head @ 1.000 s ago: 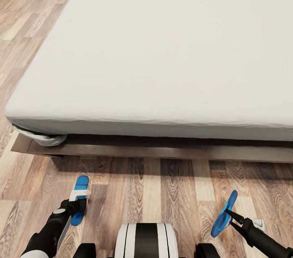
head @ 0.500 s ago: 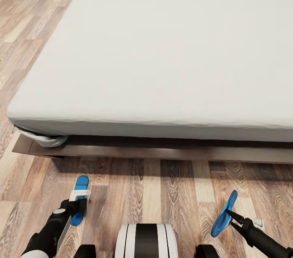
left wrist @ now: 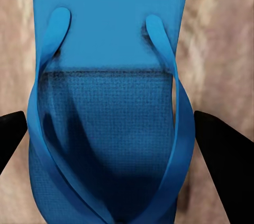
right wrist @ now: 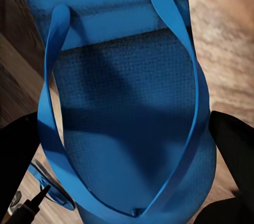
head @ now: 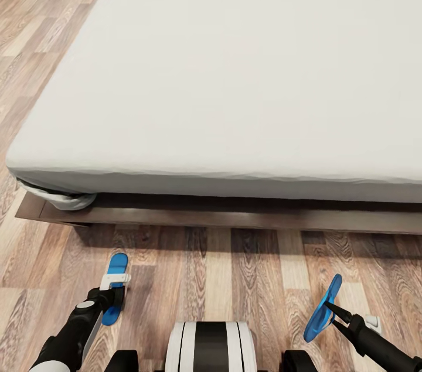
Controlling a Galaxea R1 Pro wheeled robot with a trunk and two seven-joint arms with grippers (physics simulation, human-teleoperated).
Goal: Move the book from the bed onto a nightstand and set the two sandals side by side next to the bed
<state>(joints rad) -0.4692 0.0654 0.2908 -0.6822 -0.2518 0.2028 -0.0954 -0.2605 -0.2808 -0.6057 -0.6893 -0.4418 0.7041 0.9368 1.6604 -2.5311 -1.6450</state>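
Observation:
The bed with its pale mattress and dark wooden frame spans the head view. Two bright blue sandals are near the floor in front of it. My left gripper is shut on the left sandal, which lies about flat; its black fingers flank the sole. My right gripper is shut on the right sandal, held tilted on its edge above the planks. In the right wrist view the strap and sole sit between the fingers. The book and nightstand are out of view.
Wood-plank floor runs between my base and the bed frame, and on along the bed's left side. A bunched sheet corner hangs at the bed's near left corner.
The whole head view has shifted slightly, so the camera moved. Both grippers and both sandals stay where they were.

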